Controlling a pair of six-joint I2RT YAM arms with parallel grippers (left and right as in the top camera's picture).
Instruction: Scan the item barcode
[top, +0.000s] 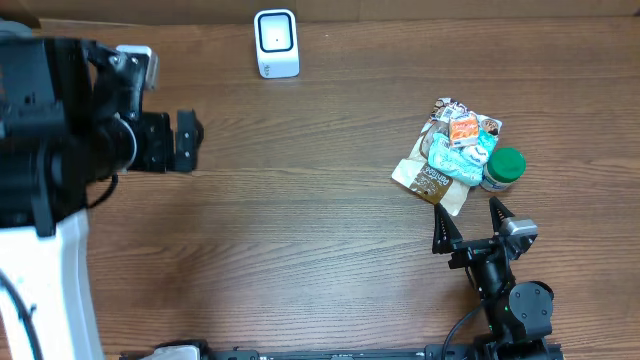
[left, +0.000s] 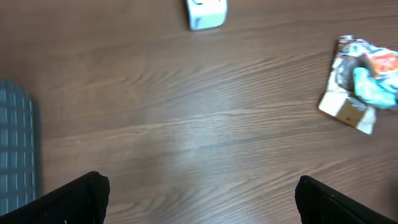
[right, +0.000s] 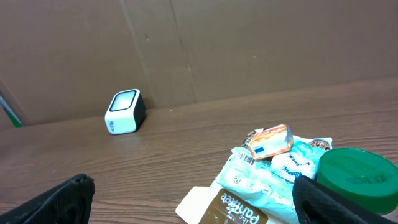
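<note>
The right gripper (right: 193, 186) has its jaws spread wide with nothing between them. Its black fingers (right: 62, 199) frame the bottom corners of the wrist view. Just ahead of the jaws, toward the finger on the view's right, a heap of snack packets (right: 267, 180) lies on the wooden table (right: 155, 162). A brown-and-white pouch (right: 227, 208) is nearest, a teal-printed clear bag (right: 280, 171) lies over it, and a small orange packet (right: 269, 140) sits on top. A green-lidded jar (right: 357, 177) touches the heap on that same side. Farther ahead and to the left, well apart from the heap, the white barcode scanner (right: 124, 112) sits near a cardboard wall (right: 249, 50).

The left gripper (left: 199, 186) is also wide open and empty, over bare wood. The scanner is far ahead of its jaws and the heap is far ahead to the right. A grey ribbed surface (left: 15, 149) lies beyond the finger on the view's left.
</note>
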